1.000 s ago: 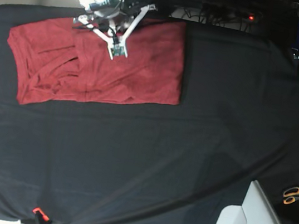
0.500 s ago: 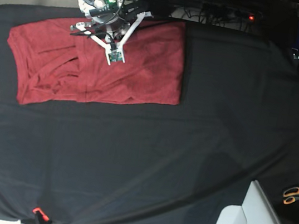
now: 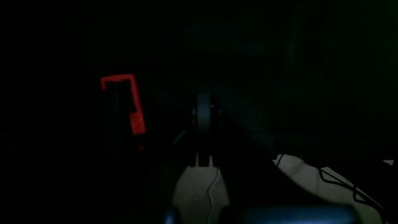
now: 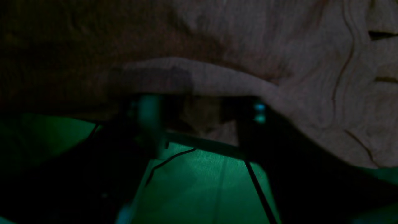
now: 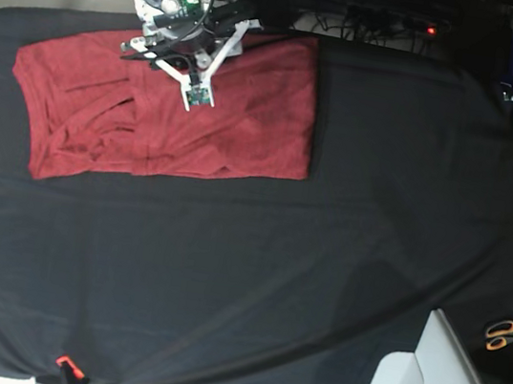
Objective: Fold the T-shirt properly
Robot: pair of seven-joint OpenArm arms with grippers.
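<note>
T-shirt (image 5: 168, 106) lies far-left on the table cover (image 5: 272, 281) (scissors (image 5: 504, 334) way off right), right gripper (image 5: 187, 42) over it.

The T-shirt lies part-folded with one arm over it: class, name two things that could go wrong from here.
1. The right gripper sits low over the T-shirt; pulling away, a finger could snag the thin fabric and undo the fold.
2. The end away from the arm is wrinkled and uneven, so further folds may lock in creases and come out crooked.
</note>
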